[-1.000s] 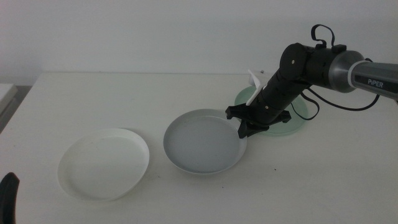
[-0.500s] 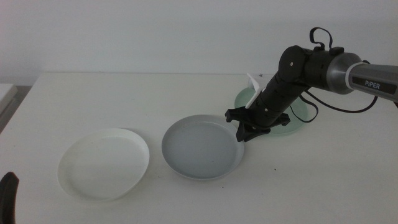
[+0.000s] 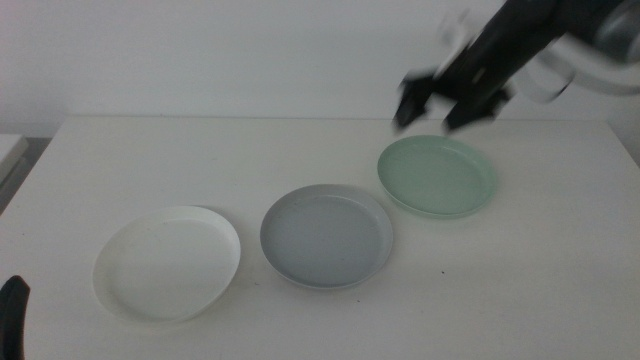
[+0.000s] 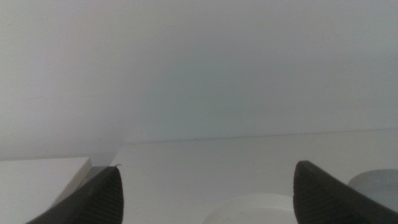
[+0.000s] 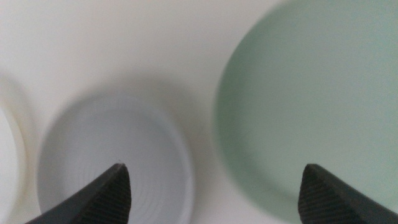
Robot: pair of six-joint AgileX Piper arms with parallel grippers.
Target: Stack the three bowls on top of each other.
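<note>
Right gripper (image 3: 446,106) has lifted off the grey bowl (image 3: 327,236) — fingers (image 5: 102,195) spread, empty

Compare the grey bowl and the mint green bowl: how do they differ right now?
The grey bowl is grey and sits mid-table between the white bowl and the mint green bowl, which is pale green and lies farther back on the right, beneath the raised right gripper. Both are shallow, round, empty, unstacked, flat on the table.
</note>
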